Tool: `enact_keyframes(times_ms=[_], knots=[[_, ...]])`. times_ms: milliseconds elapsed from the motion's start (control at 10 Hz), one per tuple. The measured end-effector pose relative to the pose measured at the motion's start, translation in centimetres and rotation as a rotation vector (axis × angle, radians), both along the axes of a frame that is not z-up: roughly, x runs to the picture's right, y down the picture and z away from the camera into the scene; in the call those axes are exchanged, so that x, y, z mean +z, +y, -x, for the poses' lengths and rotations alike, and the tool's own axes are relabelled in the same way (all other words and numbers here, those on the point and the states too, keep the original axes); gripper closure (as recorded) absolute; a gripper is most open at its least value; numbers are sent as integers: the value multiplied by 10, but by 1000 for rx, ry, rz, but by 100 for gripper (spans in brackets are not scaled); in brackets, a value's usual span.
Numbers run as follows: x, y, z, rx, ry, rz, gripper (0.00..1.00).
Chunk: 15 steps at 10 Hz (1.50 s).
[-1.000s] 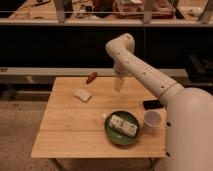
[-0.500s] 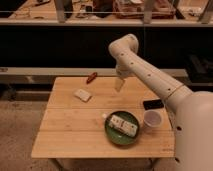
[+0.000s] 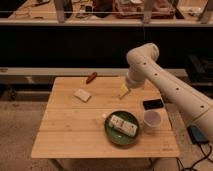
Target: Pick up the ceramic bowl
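Wide, shallow, round dark-green glazed ceramic bowl point(image 3: 116, 136): plate-like, sits flat and upright on the wooden desk point(image 3: 70, 125), right of centre in the view, close to the near edge. Not lifted. A white oblong packet point(image 3: 123, 125) lies diagonally inside it and covers much of the middle; the green rim shows all round. A small translucent white cup point(image 3: 152, 120) stands just beside the bowl's right rim; touching or a hair apart, can't tell. Tool point(image 3: 124, 93) hangs above the desk behind the bowl, well apart from it, fingers spread, pointing down.
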State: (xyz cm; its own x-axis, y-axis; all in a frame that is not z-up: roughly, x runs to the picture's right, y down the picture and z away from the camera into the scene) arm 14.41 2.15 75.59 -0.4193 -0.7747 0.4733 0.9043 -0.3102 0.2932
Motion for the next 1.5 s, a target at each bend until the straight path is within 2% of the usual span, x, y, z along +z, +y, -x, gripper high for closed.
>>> enact_keyframes(times_ms=[500,600,900,1100,1200,1500], knots=[[0,0,3,5,-8,0,20],[2,3,8,25,-34,9,20],[22,24,10,121,-133,72,20],[39,42,-4,165,-160,118,20],[47,49,-14,188,-168,135,22],[60,58,-32,233,-187,169,50]])
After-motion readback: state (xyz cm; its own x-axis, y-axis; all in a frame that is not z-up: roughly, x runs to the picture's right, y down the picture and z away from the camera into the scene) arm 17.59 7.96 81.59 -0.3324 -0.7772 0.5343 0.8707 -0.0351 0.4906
